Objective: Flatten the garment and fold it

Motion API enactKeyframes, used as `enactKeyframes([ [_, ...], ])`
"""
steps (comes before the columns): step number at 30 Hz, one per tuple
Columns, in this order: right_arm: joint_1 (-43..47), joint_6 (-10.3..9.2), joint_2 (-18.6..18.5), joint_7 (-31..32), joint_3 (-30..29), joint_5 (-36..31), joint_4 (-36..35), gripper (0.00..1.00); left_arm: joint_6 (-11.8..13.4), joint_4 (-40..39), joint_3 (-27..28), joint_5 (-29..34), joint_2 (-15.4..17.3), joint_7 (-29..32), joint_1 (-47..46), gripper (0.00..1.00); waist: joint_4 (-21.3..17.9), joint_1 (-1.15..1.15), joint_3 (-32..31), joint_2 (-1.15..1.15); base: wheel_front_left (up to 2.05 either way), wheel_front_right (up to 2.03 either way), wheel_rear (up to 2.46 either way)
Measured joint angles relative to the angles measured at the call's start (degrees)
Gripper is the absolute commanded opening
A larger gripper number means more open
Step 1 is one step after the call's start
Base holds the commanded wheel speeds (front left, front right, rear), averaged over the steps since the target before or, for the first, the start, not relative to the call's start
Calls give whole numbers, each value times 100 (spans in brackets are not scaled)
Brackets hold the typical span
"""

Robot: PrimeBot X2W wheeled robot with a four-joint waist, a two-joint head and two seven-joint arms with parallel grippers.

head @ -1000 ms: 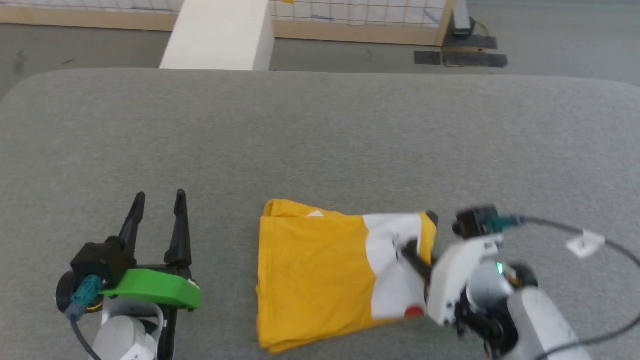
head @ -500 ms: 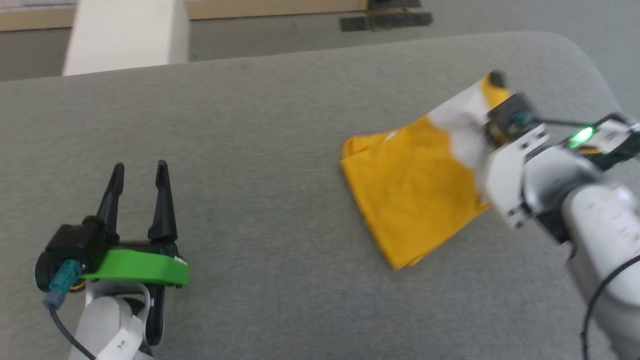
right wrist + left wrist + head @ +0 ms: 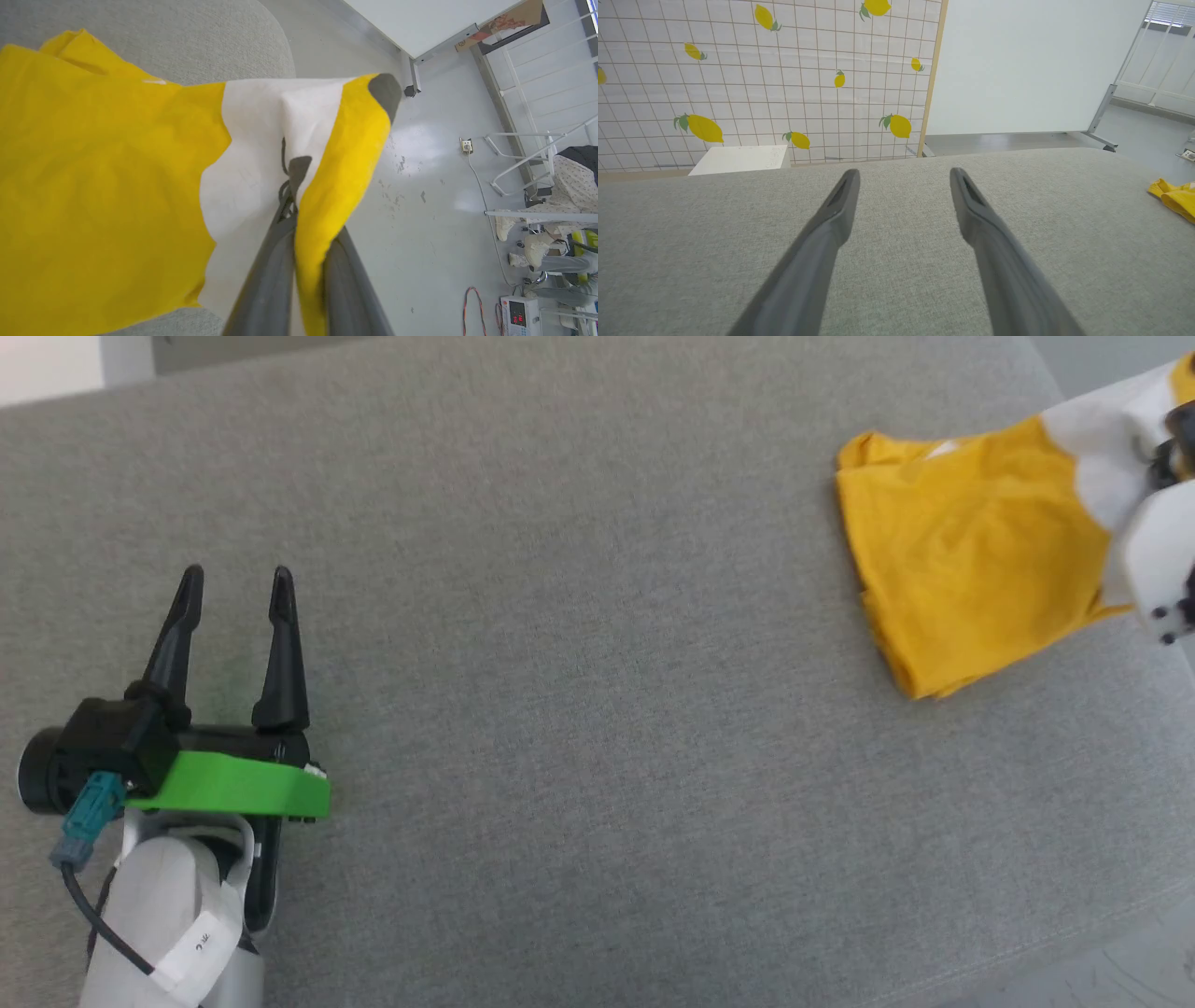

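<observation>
Down at lower left, the left gripper (image 3: 235, 574) gapes empty over the grey table (image 3: 579, 663); its forearm tag (image 3: 201, 947) is unreadable. A broad grey stretch follows. Upper right, at the table's rounded edge, the right gripper (image 3: 306, 252) pinches the folded shirt (image 3: 962, 551)

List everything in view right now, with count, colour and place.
shirt: one, yellow with a white print, folded, near the table's far right corner
table: one, grey fabric top, in front of the robot
screen: one, white grid with yellow lemons, beyond the table's far edge
box: one, white, between table and screen
panel: one, white, right of the screen
floor: grey, past the table's corner
left tool: one, black fingers on a green mount, open over bare table at the left, holding nothing
right tool: one, dark fingers, shut on the shirt's white-and-yellow edge
</observation>
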Motion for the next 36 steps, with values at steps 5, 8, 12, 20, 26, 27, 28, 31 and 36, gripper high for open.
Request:
enactKeyframes([
  [5,-181,0,55,-379,-539,-432,354,0,0,-10,-91,4,81,7,-76,100,22,0,330,0,0,0,0],
  [8,-236,0,105,-592,-814,-651,538,0,0,-9,-130,4,88,7,-98,100,118,0,434,0,0,0,0],
  [12,-249,0,301,-816,-1206,-783,761,100,1,48,-158,3,90,7,-98,100,285,0,462,0,0,0,0],
  [20,-148,-1,432,-1302,-1813,-926,913,100,2,354,-223,-56,-85,4,16,100,467,0,44,0,0,0,0],
  [26,347,-1,576,-1806,-1861,-281,547,100,8,459,-196,-104,-336,4,327,100,591,-1,-560,0,0,0,0],
  [27,437,-1,579,-1864,-1852,-198,435,100,8,476,-192,-108,-364,4,360,100,616,-1,-644,0,0,0,0],
  [28,557,-1,589,-1946,-1847,-81,277,100,8,486,-187,-114,-400,4,405,100,650,-1,-751,0,0,0,0],
  [31,910,-1,693,-2148,-1861,259,-242,100,8,519,-170,-142,-471,3,511,100,764,-1,-1028,0,0,0,0],
  [36,1679,-1,1047,-2353,-2012,636,-1300,100,8,634,-278,-175,-572,-1,576,100,1061,-1,-1373,0,0,0,0],
])
